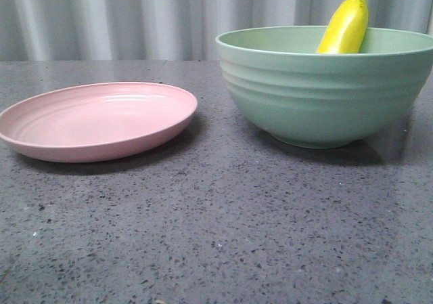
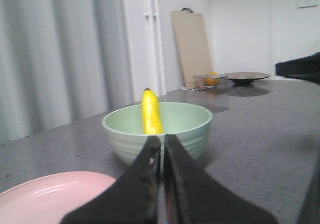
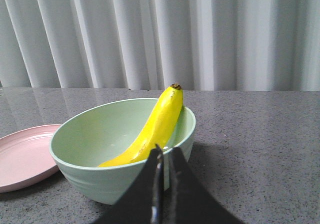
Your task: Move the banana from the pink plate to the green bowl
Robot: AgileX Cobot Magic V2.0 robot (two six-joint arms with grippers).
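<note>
Banana leans inside the green bowl, dark tip above the rim (pink plate beside it holds nothing). Left gripper and right gripper are each closed, gripping nothing.

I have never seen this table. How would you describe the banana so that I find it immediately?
Start from the dark speckled table, where two dishes stand side by side. Go to the deep green bowl, right of the flat pink plate in the front view. The banana leans inside it, its dark tip rising above the rim; it is the only bright yellow thing there.
</note>
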